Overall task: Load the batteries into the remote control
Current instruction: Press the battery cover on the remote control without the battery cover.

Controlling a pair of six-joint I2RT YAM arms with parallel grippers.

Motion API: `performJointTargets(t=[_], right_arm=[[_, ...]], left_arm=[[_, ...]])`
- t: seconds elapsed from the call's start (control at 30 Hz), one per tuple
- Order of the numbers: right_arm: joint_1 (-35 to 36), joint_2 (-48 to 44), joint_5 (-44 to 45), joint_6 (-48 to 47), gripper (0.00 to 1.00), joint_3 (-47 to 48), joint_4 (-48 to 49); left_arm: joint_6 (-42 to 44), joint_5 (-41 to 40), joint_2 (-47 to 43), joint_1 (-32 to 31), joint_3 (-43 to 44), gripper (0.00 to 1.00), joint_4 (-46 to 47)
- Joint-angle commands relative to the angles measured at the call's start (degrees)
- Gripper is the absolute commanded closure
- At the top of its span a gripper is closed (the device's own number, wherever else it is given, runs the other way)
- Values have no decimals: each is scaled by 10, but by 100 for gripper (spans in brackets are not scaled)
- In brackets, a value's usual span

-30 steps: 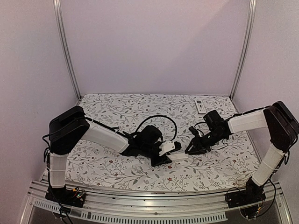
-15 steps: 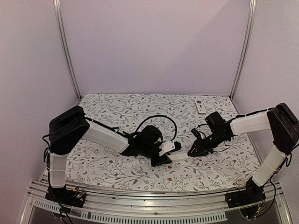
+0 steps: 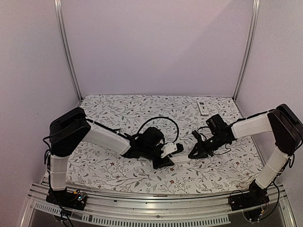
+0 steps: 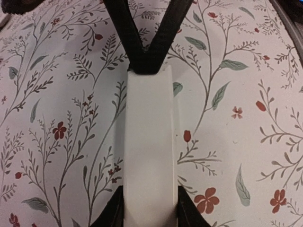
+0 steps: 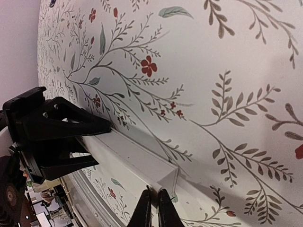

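Past the near aluminium rail [image 3: 142, 207], floral cloth [image 3: 113, 176] spreads open around the slim, plain white remote control [image 4: 151, 151] at mid-table, one end clamped in the left gripper [image 4: 150, 213], the right gripper [image 5: 155, 208] pinched closed at its other end, a second remote [image 3: 202, 108] near the far edge, lilac walls [image 3: 156, 47] behind.

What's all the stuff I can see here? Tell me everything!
big remote: one, white, near the middle, gripped by the left tool.
small remote: one, white, far right of the table.
tablecloth: one, white with leaves and red flowers, under everything.
arms: two, white and black; left arm, right arm.
tools: two, black; left tool shut on the big remote, right tool shut at its other end.
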Motion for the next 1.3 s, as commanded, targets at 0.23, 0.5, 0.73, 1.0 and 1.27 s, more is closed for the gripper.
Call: performJointTargets(t=[0.23, 0.5, 0.73, 1.0, 1.27], right_arm=[[43, 17, 3, 44, 85, -2, 49], [60, -7, 46, 62, 75, 10, 29], [36, -40, 87, 16, 67, 56, -64], [25, -82, 160, -14, 71, 97, -159], [31, -72, 282, 0, 97, 82, -202]], left_arm=[[0, 11, 14, -2, -8, 80, -7], [-2, 12, 15, -1, -7, 80, -5], [5, 1, 10, 2, -25, 80, -13], [-3, 8, 11, 2, -29, 80, -10], [-3, 6, 10, 2, -33, 78, -7]])
